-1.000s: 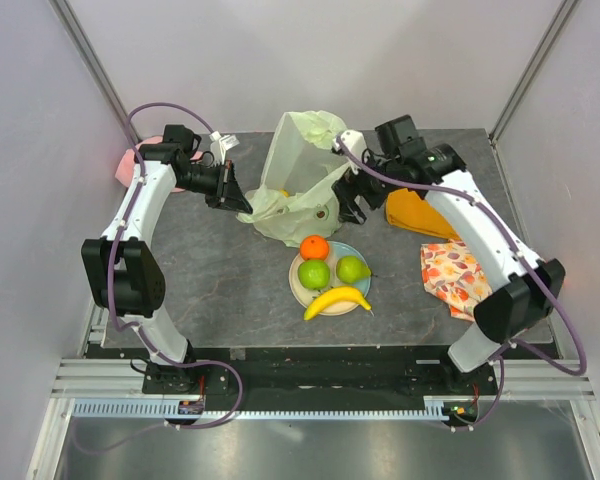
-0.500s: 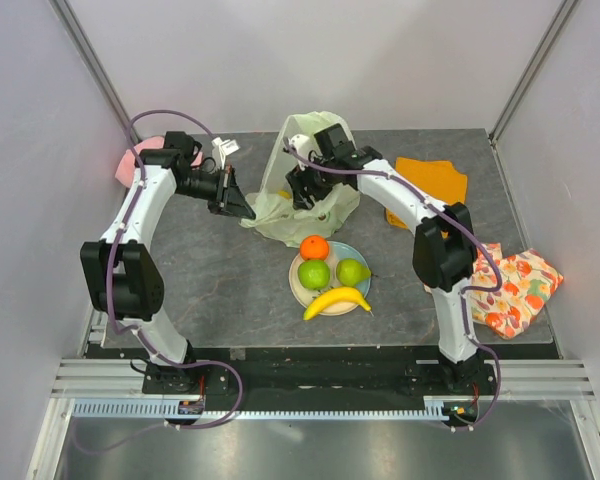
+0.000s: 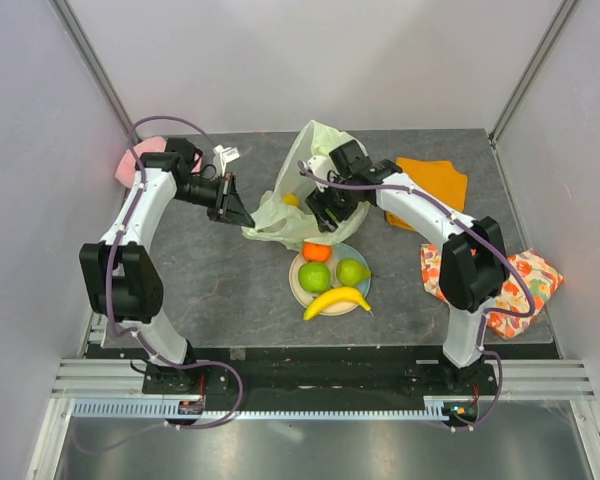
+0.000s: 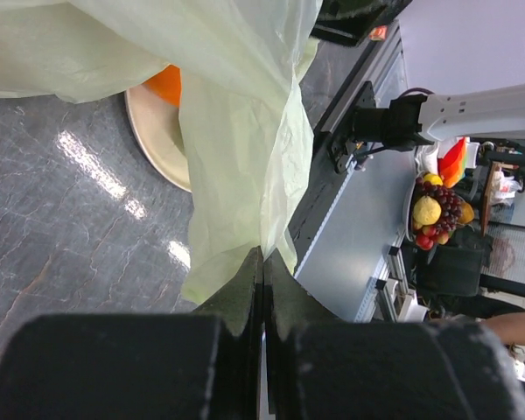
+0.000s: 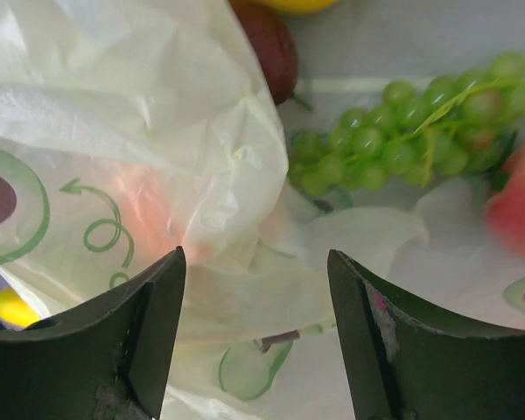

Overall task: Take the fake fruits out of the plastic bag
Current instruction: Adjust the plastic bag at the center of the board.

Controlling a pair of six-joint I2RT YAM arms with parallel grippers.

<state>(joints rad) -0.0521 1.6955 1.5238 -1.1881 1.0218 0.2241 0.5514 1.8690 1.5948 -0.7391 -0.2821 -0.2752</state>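
The plastic bag lies behind the plate, its mouth held up. My left gripper is shut on the bag's left edge; in the left wrist view the gripper pinches the thin plastic bag. My right gripper is open and reaches into the bag's mouth. In the right wrist view the gripper is empty above crumpled plastic, with a dark plum, green grapes and a pink peach beyond. An orange, green apple, pear and banana lie on the plate.
An orange cloth lies behind the right arm. A patterned cloth lies at the right edge. A pink cap sits at the back left behind the left arm. The table's front edge runs just below the plate.
My right gripper has swung from the bag's right side over to its mouth and come down towards the plate side. My left gripper has kept its hold on the bag's edge.
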